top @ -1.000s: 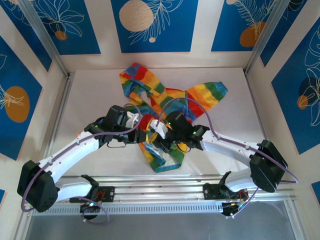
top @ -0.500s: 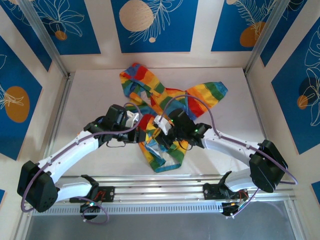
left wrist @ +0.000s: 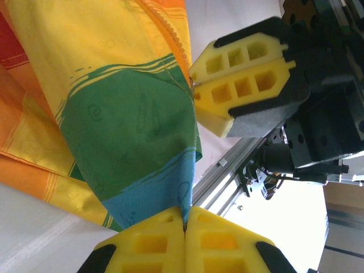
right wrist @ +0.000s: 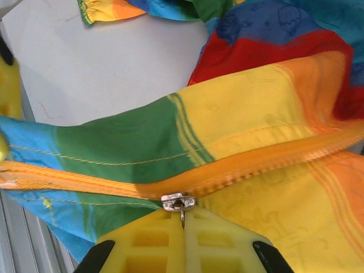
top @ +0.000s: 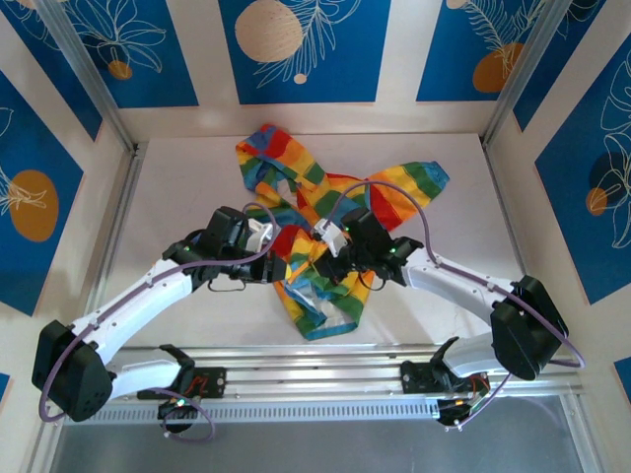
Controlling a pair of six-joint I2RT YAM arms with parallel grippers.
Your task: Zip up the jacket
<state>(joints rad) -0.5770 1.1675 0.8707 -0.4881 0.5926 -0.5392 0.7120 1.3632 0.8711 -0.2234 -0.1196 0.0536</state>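
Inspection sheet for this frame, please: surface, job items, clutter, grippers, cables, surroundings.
Surface: white table, no marks that matter.
Job's things: rainbow-striped jacket lies crumpled mid-table; its zipper pull sits partway along the orange zipper tape.
Clutter: nothing seen.
Grippers: left gripper has its jaws shut on the jacket's blue hem edge; right gripper has its jaws shut on the zipper pull.
Cables: purple cables run along both arms; one arcs over the jacket, and no snag shows.
Surroundings: blue printed wall panels; metal rail at the near edge.
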